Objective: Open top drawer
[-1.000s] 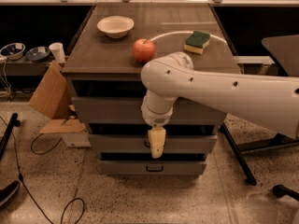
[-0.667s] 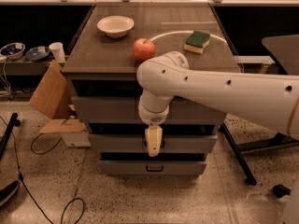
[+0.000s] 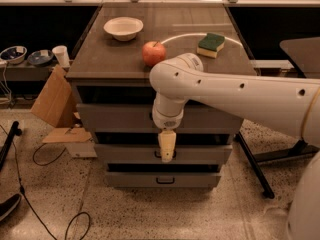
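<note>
The top drawer (image 3: 115, 118) is the wide grey front just under the cabinet top; it looks shut, with a dark gap above it. Its handle is hidden behind my wrist. My gripper (image 3: 166, 155) hangs pointing down in front of the cabinet's centre, its tip over the middle drawer (image 3: 125, 154) and covering most of that drawer's handle. My white arm (image 3: 240, 96) reaches in from the right across the top drawer's front. The bottom drawer (image 3: 130, 179) shows its dark handle (image 3: 165, 180).
On the cabinet top lie a red apple (image 3: 153, 53), a white bowl (image 3: 123, 27) and a green-and-yellow sponge (image 3: 211, 43). Cardboard (image 3: 52, 99) leans at the cabinet's left, by a shelf holding a cup (image 3: 62, 55). Cables (image 3: 30, 204) lie on the floor at the left. A dark table leg (image 3: 252, 164) stands at the right.
My arm has shifted slightly to the left and the gripper has stayed at about the same height. The drawers have not moved.
</note>
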Controlling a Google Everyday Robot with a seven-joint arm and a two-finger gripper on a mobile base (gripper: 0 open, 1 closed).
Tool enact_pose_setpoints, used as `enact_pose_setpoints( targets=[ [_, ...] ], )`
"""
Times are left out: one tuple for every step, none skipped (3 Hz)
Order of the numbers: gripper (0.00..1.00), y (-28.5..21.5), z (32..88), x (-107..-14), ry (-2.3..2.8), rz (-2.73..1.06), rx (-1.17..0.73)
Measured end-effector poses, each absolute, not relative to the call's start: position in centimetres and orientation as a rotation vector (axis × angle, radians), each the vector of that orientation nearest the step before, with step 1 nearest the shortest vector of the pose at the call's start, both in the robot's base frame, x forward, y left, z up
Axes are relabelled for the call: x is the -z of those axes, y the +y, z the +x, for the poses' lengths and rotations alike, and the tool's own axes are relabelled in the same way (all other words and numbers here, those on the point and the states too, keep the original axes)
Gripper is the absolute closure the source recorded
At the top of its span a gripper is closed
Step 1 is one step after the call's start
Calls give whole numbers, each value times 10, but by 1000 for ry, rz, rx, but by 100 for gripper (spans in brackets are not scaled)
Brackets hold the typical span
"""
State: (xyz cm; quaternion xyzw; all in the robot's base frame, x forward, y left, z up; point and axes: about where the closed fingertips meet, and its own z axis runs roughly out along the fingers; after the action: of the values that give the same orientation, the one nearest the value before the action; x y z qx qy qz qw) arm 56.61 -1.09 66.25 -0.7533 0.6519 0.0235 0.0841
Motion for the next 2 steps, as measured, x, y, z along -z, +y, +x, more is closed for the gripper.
enact_pose_setpoints(
  targets=[
    [0, -22, 571, -655, 1977, -2247, -58],
    [0, -40, 568, -649, 2015, -2263, -62]
  ],
)
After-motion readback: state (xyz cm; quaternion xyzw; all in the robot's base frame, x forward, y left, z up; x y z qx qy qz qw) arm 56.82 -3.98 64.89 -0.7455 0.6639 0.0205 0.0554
